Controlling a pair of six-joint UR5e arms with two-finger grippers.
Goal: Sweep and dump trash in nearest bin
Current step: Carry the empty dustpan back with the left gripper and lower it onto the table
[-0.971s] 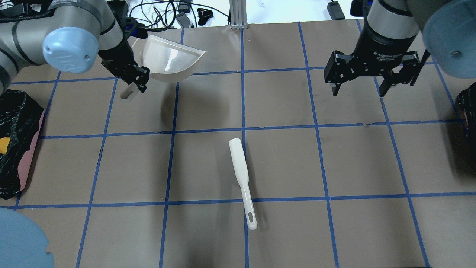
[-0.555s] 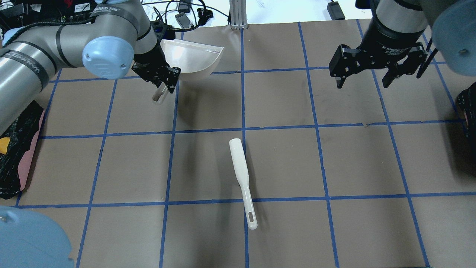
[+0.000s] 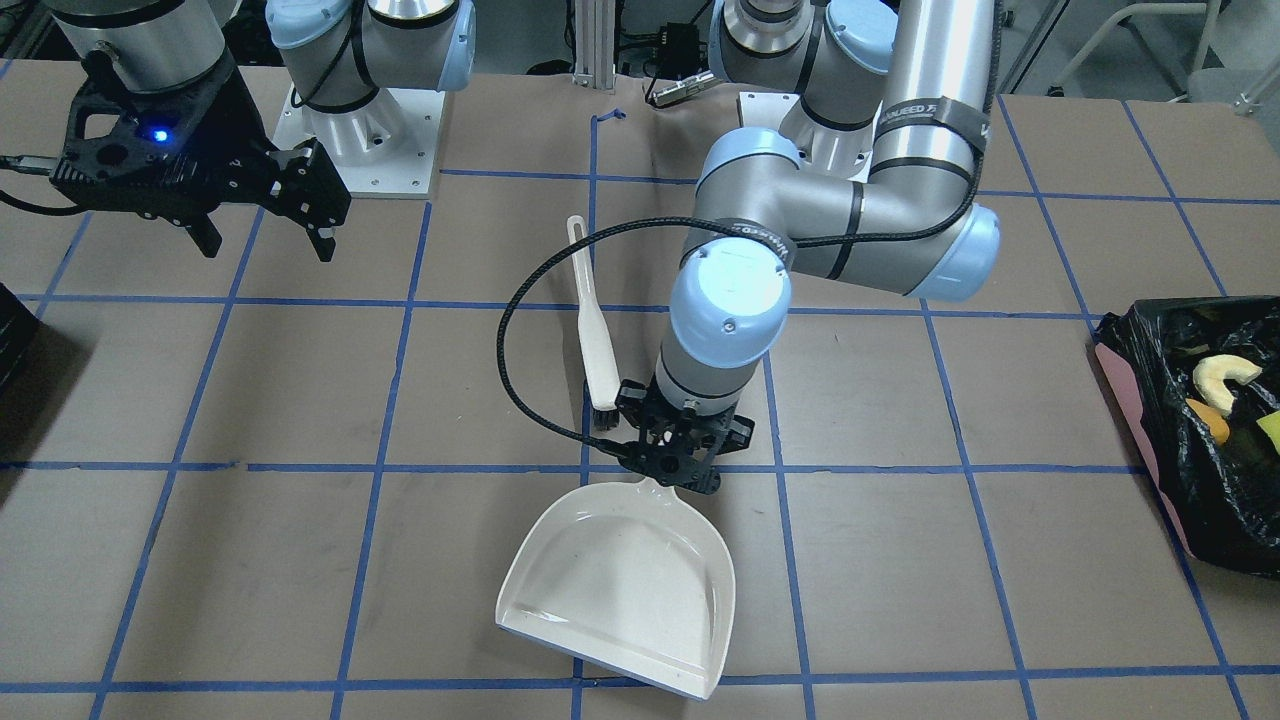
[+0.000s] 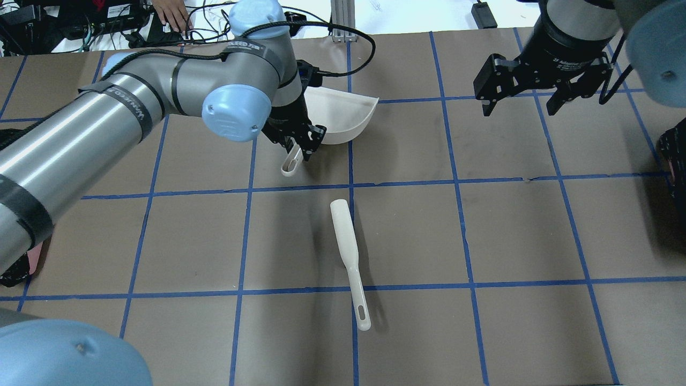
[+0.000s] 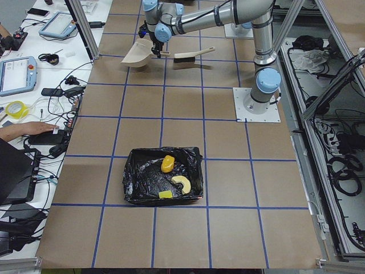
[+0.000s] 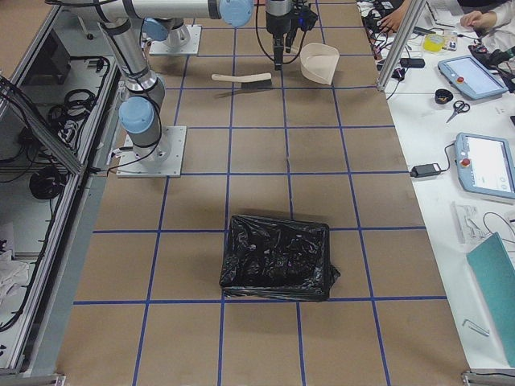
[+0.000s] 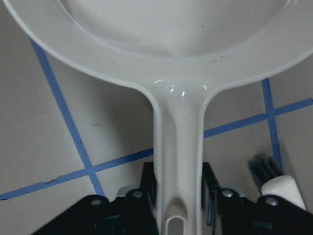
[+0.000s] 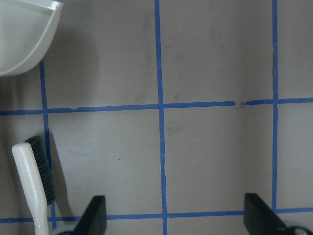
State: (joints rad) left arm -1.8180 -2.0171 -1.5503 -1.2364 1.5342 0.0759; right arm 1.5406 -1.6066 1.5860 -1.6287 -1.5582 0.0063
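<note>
My left gripper (image 4: 300, 143) is shut on the handle of the white dustpan (image 4: 338, 114), which is empty and held low over the far middle of the table; the grip shows in the left wrist view (image 7: 177, 196) and the front view (image 3: 682, 472). The trash lies inside the bin (image 3: 1150, 420) with the black bag at my left end: a cream crescent (image 3: 1228, 374), an orange-brown lump (image 3: 1210, 420) and a yellow-green wedge (image 3: 1270, 428). The left side view shows the bin (image 5: 137, 182) too. My right gripper (image 4: 519, 109) is open and empty, high at the far right.
The white-handled brush (image 4: 348, 252) lies flat in the table's middle, just on the near side of the dustpan. A dark box-like container (image 6: 278, 257) stands at my right end. Blue tape lines grid the brown table.
My left arm has carried the dustpan to the right, from the far left to the far middle of the table. The right gripper has drifted slightly farther away from me. The brush has not moved.
</note>
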